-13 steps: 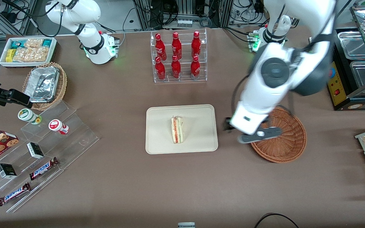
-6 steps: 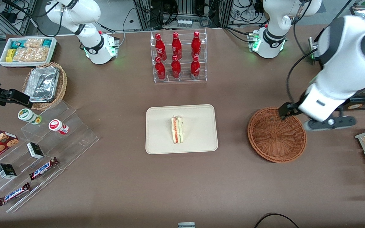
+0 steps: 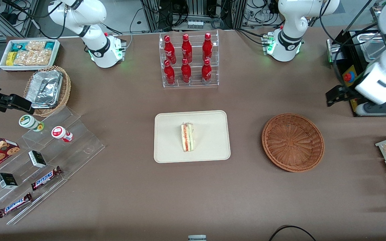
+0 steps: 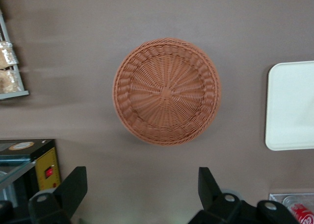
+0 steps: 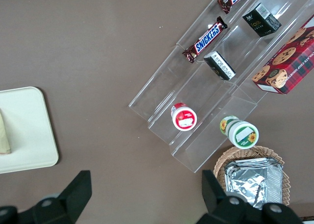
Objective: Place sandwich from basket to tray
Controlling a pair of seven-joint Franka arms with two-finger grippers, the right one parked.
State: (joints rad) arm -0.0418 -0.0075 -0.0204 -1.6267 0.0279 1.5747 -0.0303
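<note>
On tray centre, sandwich lies; basket empty; my gripper open, high near table edge; descending risks clipping oven.

We hold our left arm raised high toward the working arm's end of the desk, its tool pointing straight down, fingers spread wide apart, gripping nothing.

- The end effector is pulling away from the basket, having swung from over its tray-side rim, across it, to a spot toward the working arm's end of the surface.
- It is now hanging clear of the basket, fingers spread wide, holding nothing.
</note>
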